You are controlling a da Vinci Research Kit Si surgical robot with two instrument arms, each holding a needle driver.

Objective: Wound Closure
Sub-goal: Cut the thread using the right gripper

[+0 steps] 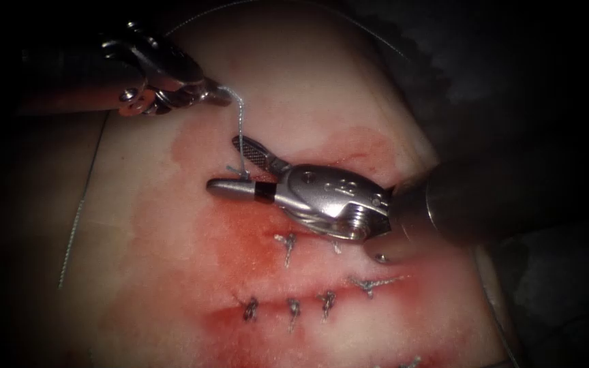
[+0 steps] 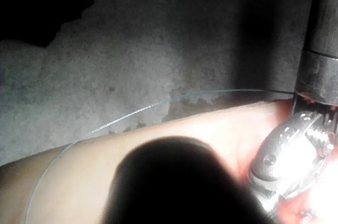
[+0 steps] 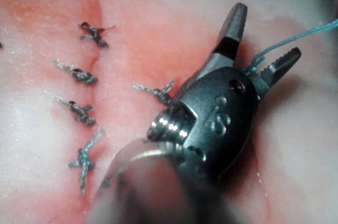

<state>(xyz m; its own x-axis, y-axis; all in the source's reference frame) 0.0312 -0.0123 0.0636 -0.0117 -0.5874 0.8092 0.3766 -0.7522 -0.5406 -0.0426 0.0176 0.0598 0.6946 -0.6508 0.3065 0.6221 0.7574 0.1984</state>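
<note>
In the endoscope view my left tool point(image 1: 218, 95) hangs over the upper left of the tissue point(image 1: 172, 225), its jaws shut on the thread point(image 1: 238, 126). That strand drops taut to a small knot point(image 1: 238, 170) on the tissue. My right tool point(image 1: 223, 163) reaches in from the right with its jaws open, one on each side of the strand just above the knot, holding nothing. In the right wrist view the same open jaws of the right tool point(image 3: 267, 29) straddle the teal thread point(image 3: 296, 38) where it meets the knot point(image 3: 248, 68).
Several tied stitches point(image 1: 293, 310) with short cut ends cross the closed cut point(image 1: 349, 294) below the right tool, amid red fluid point(image 1: 192, 232). Loose thread point(image 1: 76, 225) trails down the tissue's left flank. A small shiny metal point point(image 1: 380, 257) sits under the right tool's wrist.
</note>
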